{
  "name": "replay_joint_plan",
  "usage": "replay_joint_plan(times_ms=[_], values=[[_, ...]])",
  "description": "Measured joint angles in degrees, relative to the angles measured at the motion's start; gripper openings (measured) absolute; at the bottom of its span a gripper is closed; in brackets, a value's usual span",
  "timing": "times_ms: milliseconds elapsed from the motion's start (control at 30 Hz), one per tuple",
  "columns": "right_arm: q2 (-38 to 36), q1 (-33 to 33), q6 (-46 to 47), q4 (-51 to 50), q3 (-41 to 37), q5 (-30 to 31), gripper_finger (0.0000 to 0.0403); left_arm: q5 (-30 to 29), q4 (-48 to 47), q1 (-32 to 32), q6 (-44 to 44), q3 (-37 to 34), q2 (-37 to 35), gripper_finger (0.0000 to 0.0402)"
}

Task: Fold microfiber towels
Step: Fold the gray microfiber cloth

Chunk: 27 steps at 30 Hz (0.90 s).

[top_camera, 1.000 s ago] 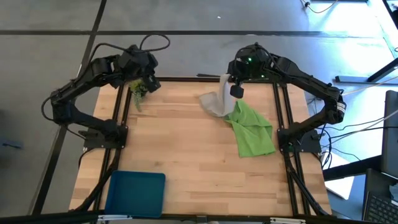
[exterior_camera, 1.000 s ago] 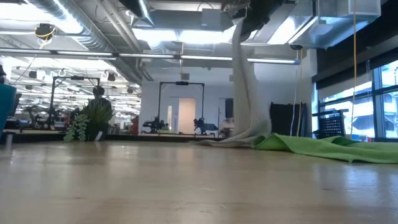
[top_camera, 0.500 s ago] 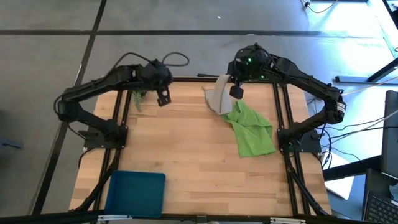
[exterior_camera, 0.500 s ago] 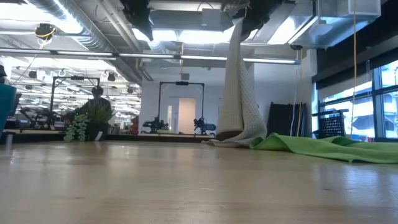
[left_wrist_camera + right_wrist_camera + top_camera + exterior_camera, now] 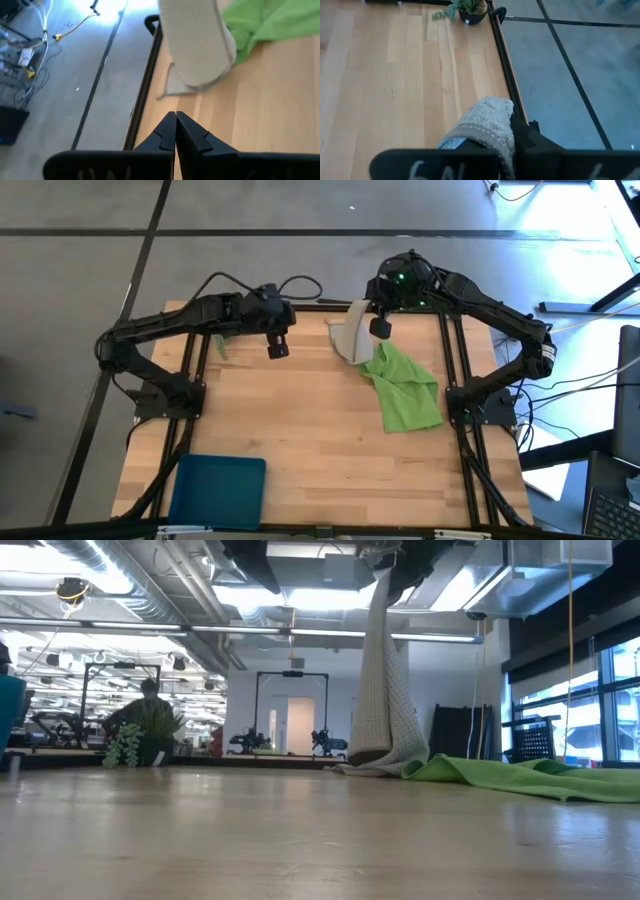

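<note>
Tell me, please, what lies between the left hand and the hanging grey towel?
Only bare table: the high view shows nothing between left hand and grey towel.

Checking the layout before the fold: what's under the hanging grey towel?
The grey towel, held up by the right end effector, drapes with its lower end bunched on the table, beside the green towel. Whether anything lies beneath that bunched end is hidden.

Light grey towel (image 5: 349, 338) lies against the bright lime green towel (image 5: 408, 392) on pale wood-grain table (image 5: 300, 440); the tray (image 5: 218, 490), well apart from both, is deep teal-blue.
</note>
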Motion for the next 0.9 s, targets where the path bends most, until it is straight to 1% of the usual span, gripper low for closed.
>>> replay_joint_plan(times_ms=[100, 200, 300, 400, 533, 567, 733, 900], values=[[0.0, 0.0, 0.0, 0.0, 0.0, 0.0, 0.0006, 2.08, -0.67, -1.45, 1.69, 0.0, 0.0, 0.0], [0.0, 0.0, 0.0, 0.0, 0.0, 0.0, 0.0006, 7.22, -0.75, -2.8, 1.85, 0.0, 0.0, 0.0], [0.0, 0.0, 0.0, 0.0, 0.0, 0.0, 0.0006, 11.78, -0.17, -4.43, -0.71, 0.04, 0.71, 0.0], [0.0, 0.0, 0.02, 0.0, 0.0, 0.0, 0.0006, 11.77, -0.05, -6.28, -2.77, -0.01, 1.04, 0.0006], [0.0, 0.02, 0.81, 0.33, 0.0, 0.0, 0.0006, 10.15, 1.32, -8.16, -2.83, -0.09, 2.07, 0.0033], [0.0, 0.0, 1.57, 0.57, 0.0, 0.0, 0.0006, 10.05, 3.05, -8.54, -2.65, -0.06, 2.33, 0.0041], [0.0, 0.0, 2.96, 0.6, 0.0, 0.0, 0.0006, 10.17, 7.59, -10.16, 1.62, 0.14, 3.75, 0.0074], [0.0, 0.0, 6.18, 0.85, -0.02, 0.0, 0.0006, 10.64, 6.85, -10.75, 1.22, 0.0, 8.25, 0.0076]])
